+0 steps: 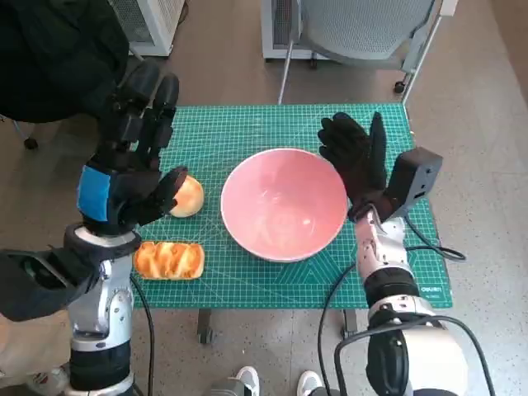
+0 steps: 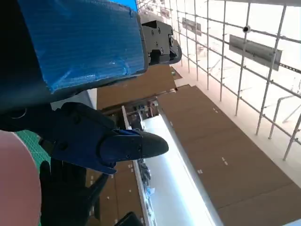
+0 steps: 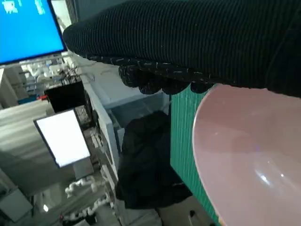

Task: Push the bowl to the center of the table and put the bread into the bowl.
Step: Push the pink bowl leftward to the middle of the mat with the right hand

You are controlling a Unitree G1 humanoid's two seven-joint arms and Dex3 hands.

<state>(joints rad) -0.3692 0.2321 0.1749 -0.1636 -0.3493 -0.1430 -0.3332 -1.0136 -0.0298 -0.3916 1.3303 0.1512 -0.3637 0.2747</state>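
Note:
A pink bowl (image 1: 283, 204) stands near the middle of the green mat (image 1: 247, 124). My right hand (image 1: 356, 157), in its black glove, is open with fingers spread and hovers by the bowl's right rim. The right wrist view shows the glove (image 3: 197, 37) just above the bowl's rim (image 3: 244, 155). A round bun (image 1: 188, 196) lies left of the bowl. A long golden bread loaf (image 1: 169, 260) lies near the mat's front left edge. My left hand (image 1: 132, 165) hovers by the bun with fingers stretched out and holds nothing. Whether its thumb and the bun touch I cannot tell.
A grey chair (image 1: 363, 25) stands behind the table. Dark clothing (image 1: 49, 49) fills the far left corner. A person's shoes (image 1: 247, 379) show on the floor by the table's front. The mat's far strip and right front corner are bare.

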